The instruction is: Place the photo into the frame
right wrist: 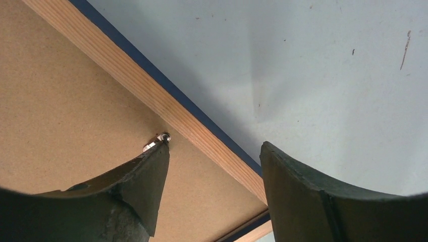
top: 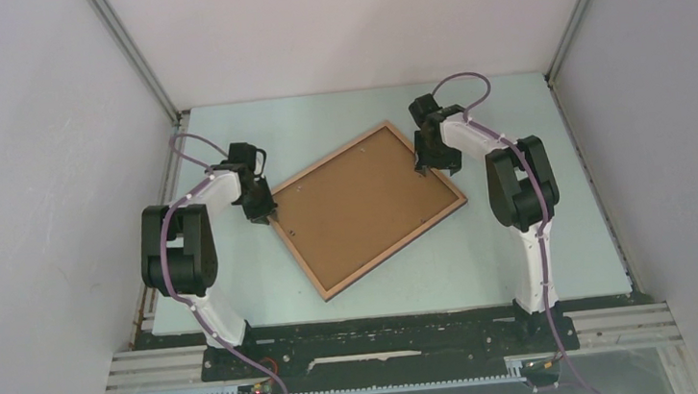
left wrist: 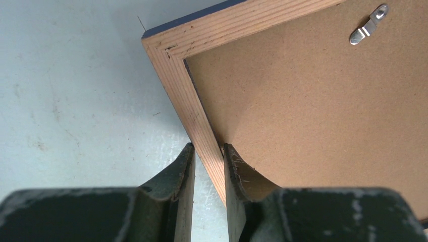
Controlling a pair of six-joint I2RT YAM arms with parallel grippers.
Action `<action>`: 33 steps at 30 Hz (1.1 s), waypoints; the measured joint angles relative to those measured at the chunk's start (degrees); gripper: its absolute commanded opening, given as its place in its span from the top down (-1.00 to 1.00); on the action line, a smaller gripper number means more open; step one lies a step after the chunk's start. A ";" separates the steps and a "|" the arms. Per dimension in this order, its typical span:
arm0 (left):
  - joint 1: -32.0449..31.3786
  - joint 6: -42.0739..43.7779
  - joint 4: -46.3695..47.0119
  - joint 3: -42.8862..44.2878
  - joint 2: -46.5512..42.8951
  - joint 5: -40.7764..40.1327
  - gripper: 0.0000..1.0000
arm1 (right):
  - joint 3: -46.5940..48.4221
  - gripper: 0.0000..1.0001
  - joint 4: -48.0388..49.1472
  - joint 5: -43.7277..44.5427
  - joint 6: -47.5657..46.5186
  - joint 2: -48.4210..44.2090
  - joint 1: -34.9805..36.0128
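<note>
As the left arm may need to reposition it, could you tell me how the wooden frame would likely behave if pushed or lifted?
Probably stiff: the picture frame looks like solid layered wood. Lying flat on the smooth table, it would likely slide rather than tip. Lifted by the one rail the left gripper pinches, it may twist.

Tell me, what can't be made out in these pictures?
- The photo: picture side faces down in every view; only brown back shows.
- The frame: blue face underneath; left wrist view shows only an edge sliver.
- The metal clip: right wrist view, partly behind the right gripper.
</note>
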 measured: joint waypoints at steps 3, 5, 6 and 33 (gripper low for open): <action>0.15 0.00 -0.04 0.00 0.00 -0.07 0.73 | -0.02 -0.57 0.04 0.02 -0.02 0.00 -0.02; 0.22 0.00 -0.04 0.00 0.00 -0.07 0.73 | -0.02 -0.58 0.07 -0.02 0.02 0.00 -0.04; 0.24 0.00 -0.04 0.00 0.00 -0.04 0.73 | -0.02 -0.58 0.09 -0.04 0.02 0.00 -0.07; 0.26 0.00 0.00 0.00 0.00 0.02 0.73 | 2.86 -0.61 -0.15 -2.84 1.36 1.51 0.87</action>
